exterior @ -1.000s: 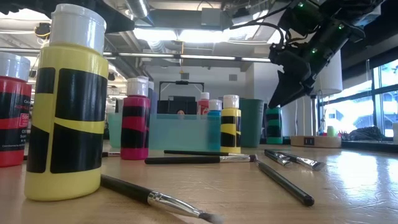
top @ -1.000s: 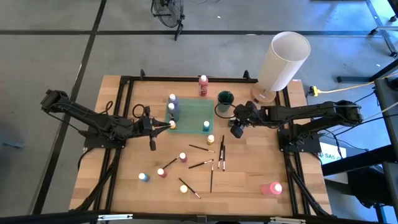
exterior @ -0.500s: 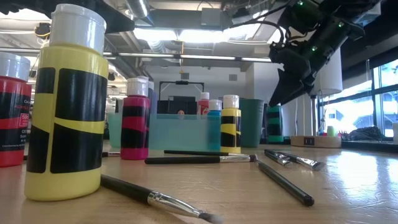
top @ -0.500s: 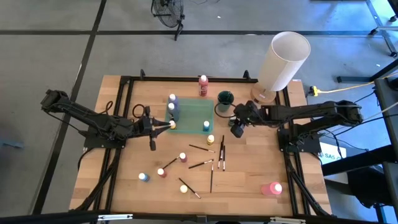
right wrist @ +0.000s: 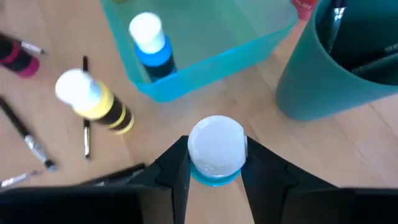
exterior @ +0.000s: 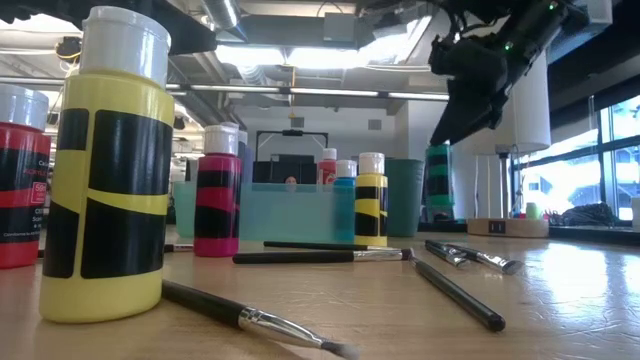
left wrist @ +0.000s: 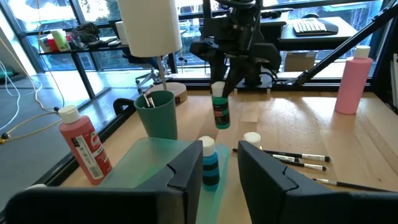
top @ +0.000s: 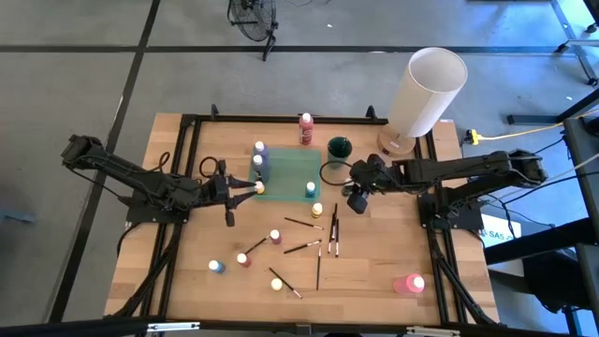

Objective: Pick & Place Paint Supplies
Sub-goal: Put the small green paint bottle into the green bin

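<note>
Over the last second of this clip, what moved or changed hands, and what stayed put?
The right pincer, shut on a green bottle, carried it up and toward the teal tray; in the low view the bottle now hangs higher than a second ago. The left pincer at the tray's left edge did not shift, but it opened a little. Bottles and brushes on the table stayed put.

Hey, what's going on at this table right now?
Two robot arms are sorting paint supplies into a teal tray. The right claw holds a green bottle in the air beside the teal cup. The left claw sits at the tray's edge by a yellow bottle. Brushes lie loose on the table.
</note>
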